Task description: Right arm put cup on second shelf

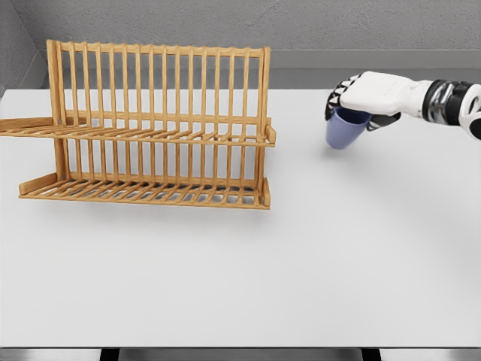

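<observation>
Cup [344, 128] grasped from above in right hand [368, 96] fingers, well right of wooden rack's upper shelf [150, 135], above worktop [301, 263]

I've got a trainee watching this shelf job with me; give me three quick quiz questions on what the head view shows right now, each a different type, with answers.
1. True or false: the blue cup already sits on the wooden rack.
2. Multiple choice: the right hand is A) open above the rack, B) shut on the cup from above, right of the rack, C) flat on the white table.
3. Fill in: both shelves of the rack hold ____ items.

Key
1. False; it is in the hand, apart from the rack.
2. B.
3. No.
</observation>
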